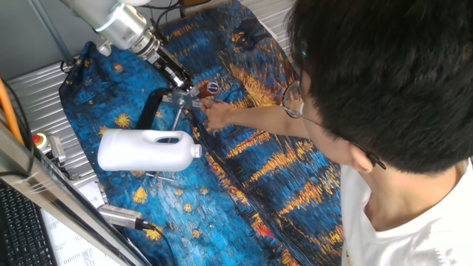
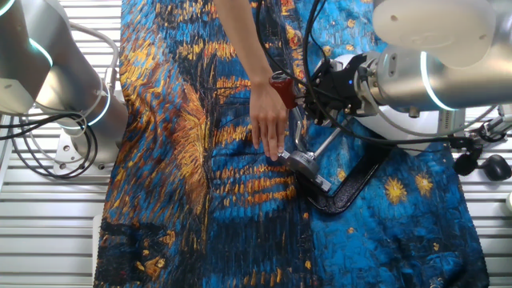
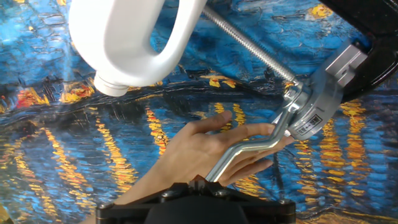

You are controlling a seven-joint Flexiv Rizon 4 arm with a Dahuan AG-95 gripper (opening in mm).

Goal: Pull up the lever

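Gripper: the gripper (image 2: 298, 94) sat at the lever's red-brown tip; its fingers were closed, pinching it.
Lever: the lever (image 3: 249, 152) was a bent silver rod running from the gripper's body out to the clamp; its red-brown tip (image 2: 282, 88) stood raised above the cloth.
Clamp: the clamp (image 3: 318, 102), grey metal with a label, joined a threaded rod (image 3: 249, 43) and a curved black base (image 2: 352, 186).
Hand: a person's hand (image 3: 208, 149) reached in under the lever, fingertips near the clamp.
Jug: a white jug (image 1: 148, 150) lay on its side beside the clamp.
Cloth: a blue and yellow patterned cloth (image 2: 184, 120) covered the table.
Person: a dark-haired person (image 1: 384, 81) with glasses leaned in.
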